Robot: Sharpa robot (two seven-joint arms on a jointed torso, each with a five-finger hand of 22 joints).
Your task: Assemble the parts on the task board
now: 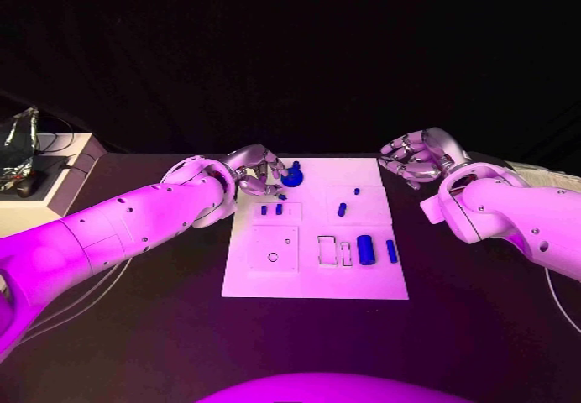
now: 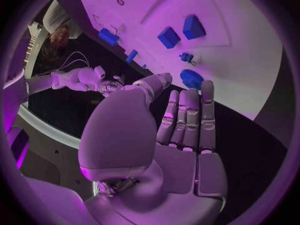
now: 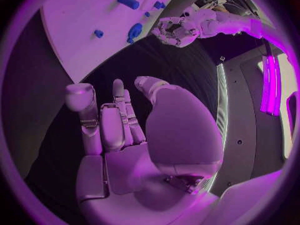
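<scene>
The white task board (image 1: 315, 281) lies mid-table. On it are a round blue part (image 1: 292, 177) at the far left corner, two small blue blocks (image 1: 271, 210), a small blue peg (image 1: 342, 209), a thick blue cylinder (image 1: 366, 249) and a slim blue piece (image 1: 391, 249). My left hand (image 1: 254, 175) hovers over the board's far left corner, right beside the round part (image 2: 192, 78); its fingers (image 2: 187, 115) are partly curled and hold nothing. My right hand (image 1: 418, 157) is raised beyond the far right corner, off the board, its fingers (image 3: 119, 120) apart and empty.
Outlined recesses (image 1: 274, 252) and slots (image 1: 328, 249) mark the board's near half. A white box (image 1: 49, 180) with gear and cables stands at the table's far left. Bare black table (image 1: 145, 336) surrounds the board.
</scene>
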